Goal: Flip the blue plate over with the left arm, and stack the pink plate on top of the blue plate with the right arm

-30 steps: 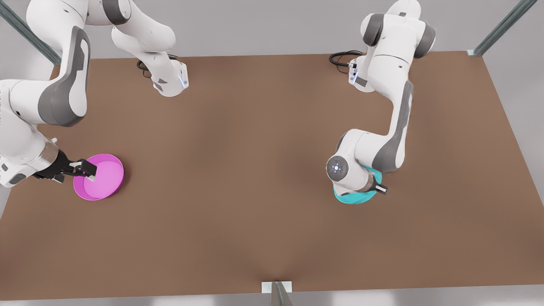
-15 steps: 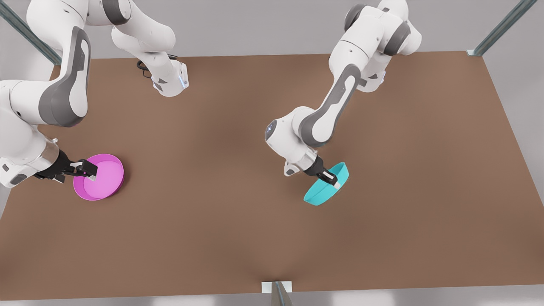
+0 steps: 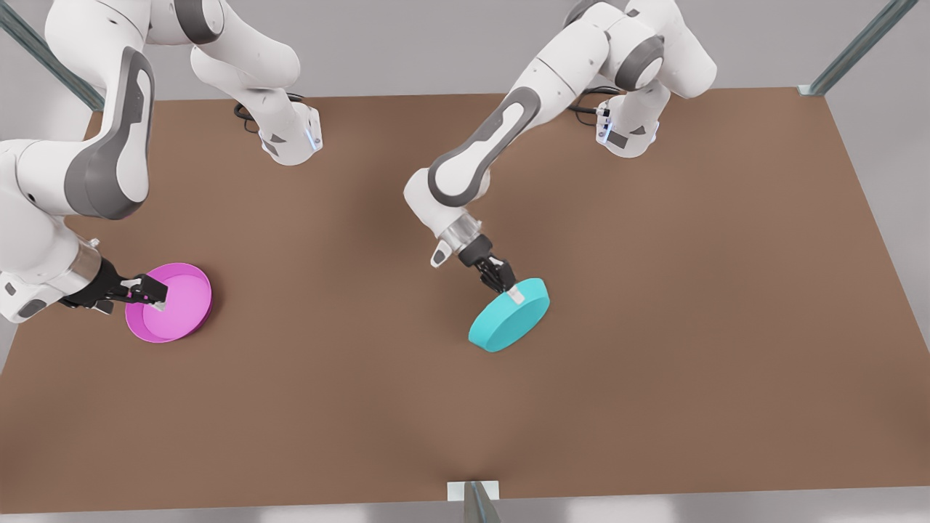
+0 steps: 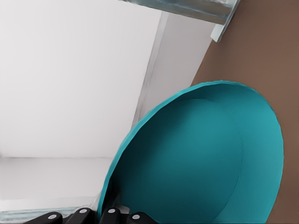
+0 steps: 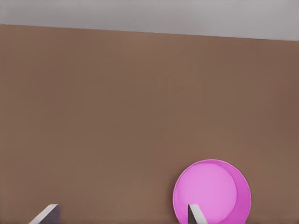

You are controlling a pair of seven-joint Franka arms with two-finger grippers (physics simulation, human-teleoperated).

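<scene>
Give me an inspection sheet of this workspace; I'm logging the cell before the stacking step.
Surface: brown table, flat, bare apart from the two plates.
Job's things: blue plate turned base up, tilted, held near the table's middle; pink plate open side up, flat on the table at the front view's left.
Clutter: nothing seen.
Grippers: left gripper shut on the blue plate's rim; right gripper open, hovering above the pink plate.
Cables: black cables loop at both arm bases.
Surroundings: grey floor; metal frame posts at the table's corners and front edge.
</scene>
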